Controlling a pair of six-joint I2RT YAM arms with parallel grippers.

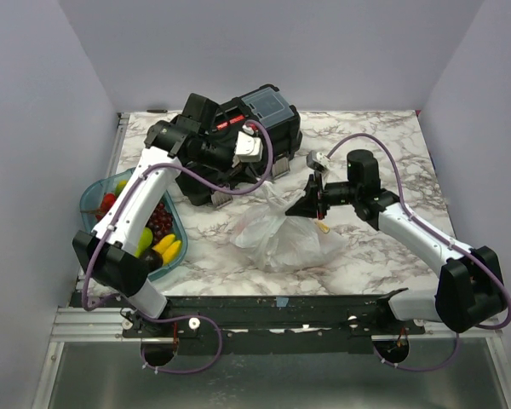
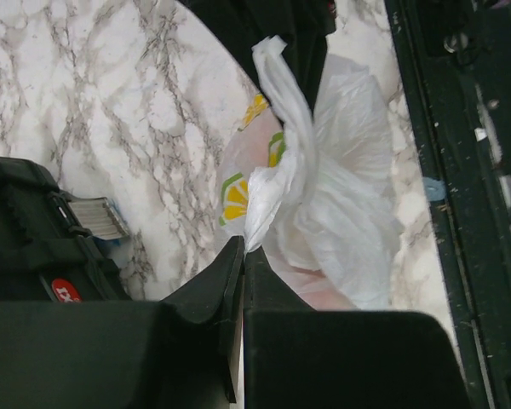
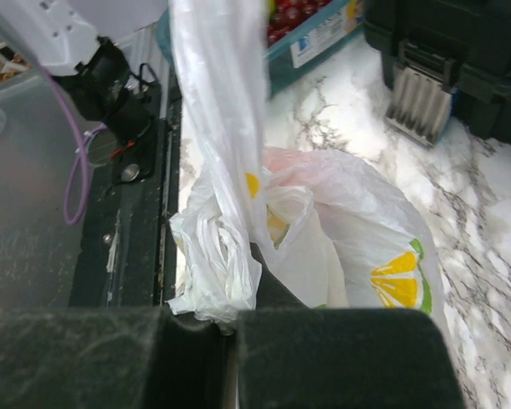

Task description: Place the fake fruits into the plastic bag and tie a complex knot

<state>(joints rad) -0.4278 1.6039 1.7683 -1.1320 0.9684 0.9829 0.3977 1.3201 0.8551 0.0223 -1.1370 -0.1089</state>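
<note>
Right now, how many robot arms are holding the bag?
2. The left arm pinches a twisted strip at the top of the bag; the right arm pinches another strip on its upper right. Both pairs of jaws look shut.

Crumpled translucent plastic bag (image 1: 285, 241) lies centrally; fake fruits (image 1: 161, 225) heaped at its left.

Overhead, white marble tabletop (image 1: 392, 145) lies open at upper right and in a strip along bottom centre. A crinkled translucent whitish plastic bag (image 1: 281, 240) blocks the middle, a black toolbox with grey-blue lids (image 1: 268, 111) the upper centre, and a teal oval tray (image 1: 87, 198) of glossy fake fruits (image 1: 165, 247) the left edge.
</note>
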